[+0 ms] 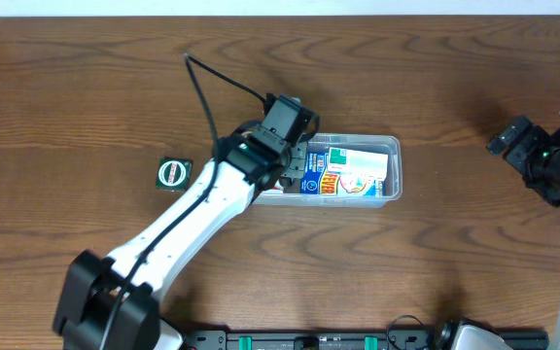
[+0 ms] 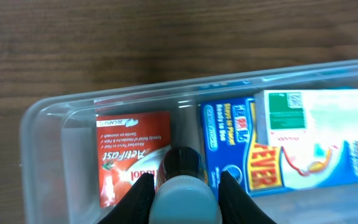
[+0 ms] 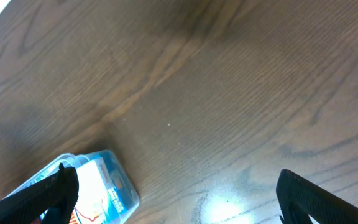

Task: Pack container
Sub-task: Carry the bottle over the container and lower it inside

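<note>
Your left gripper (image 2: 185,180) pinches a small bottle (image 2: 182,190) over the container's (image 2: 42,118) 9 o'clock end, by a red box (image 2: 126,155). Your right gripper (image 3: 176,179), at 3 o'clock, is spread wide.

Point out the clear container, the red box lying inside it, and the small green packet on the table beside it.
container (image 1: 397,170), overhead view, on its right wall.
red box (image 2: 126,146), left wrist view, middle of its printed face.
green packet (image 1: 174,173), overhead view, on its round logo.
</note>
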